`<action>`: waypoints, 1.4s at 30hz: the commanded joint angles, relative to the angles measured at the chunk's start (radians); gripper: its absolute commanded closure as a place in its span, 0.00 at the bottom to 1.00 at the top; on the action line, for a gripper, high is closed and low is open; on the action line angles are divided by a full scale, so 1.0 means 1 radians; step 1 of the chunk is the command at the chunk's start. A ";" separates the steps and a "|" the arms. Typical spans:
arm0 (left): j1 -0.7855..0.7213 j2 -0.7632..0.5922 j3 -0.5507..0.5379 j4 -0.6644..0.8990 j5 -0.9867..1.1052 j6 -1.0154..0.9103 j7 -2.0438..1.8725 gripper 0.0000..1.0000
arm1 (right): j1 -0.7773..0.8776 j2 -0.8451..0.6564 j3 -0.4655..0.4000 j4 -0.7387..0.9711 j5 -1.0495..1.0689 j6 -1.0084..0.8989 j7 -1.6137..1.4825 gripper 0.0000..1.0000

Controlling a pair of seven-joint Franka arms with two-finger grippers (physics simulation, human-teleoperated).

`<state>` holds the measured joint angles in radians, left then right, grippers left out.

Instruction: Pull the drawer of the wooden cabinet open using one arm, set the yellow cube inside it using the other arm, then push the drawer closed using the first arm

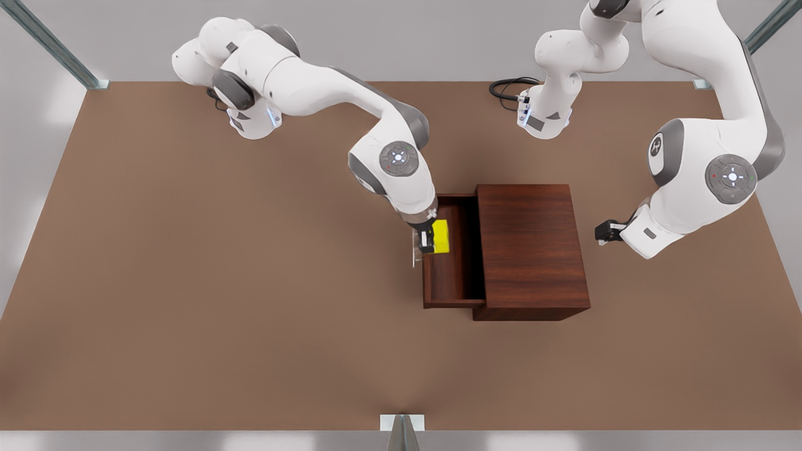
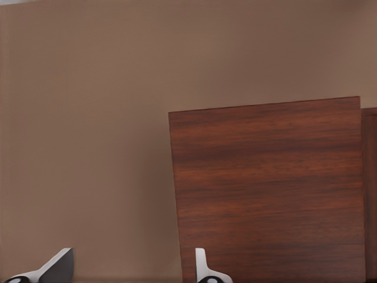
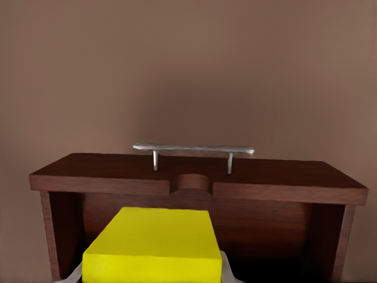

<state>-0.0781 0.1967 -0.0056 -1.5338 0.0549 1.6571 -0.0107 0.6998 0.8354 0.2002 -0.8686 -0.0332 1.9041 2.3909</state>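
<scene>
You've got two white arms, each with one black gripper (image 1: 428, 240) (image 1: 603, 232), one wooden cabinet (image 1: 532, 250), one open drawer (image 1: 452, 263), one silver handle (image 3: 193, 150), one yellow cube (image 1: 441, 237).

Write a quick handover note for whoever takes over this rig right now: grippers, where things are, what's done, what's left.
Right gripper: shut on the yellow cube, over the open drawer, near its handle.
Left gripper: open, waiting beside the wooden cabinet on the front view's right.
Done: drawer pulled open, cube picked up and brought over it.
Left: release the cube into the drawer, withdraw, push the drawer shut.
</scene>
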 commanded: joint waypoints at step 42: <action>-0.726 0.688 -0.020 0.718 -0.012 0.412 -1.365 0.00 | -0.618 -0.545 -0.344 -0.644 0.058 -0.384 -2.339 0.00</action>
<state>-0.8031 0.8701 -0.0234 -0.8243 0.0383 1.9249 -1.0703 0.0762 0.2853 -0.1422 -1.5109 0.0190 1.5513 1.3320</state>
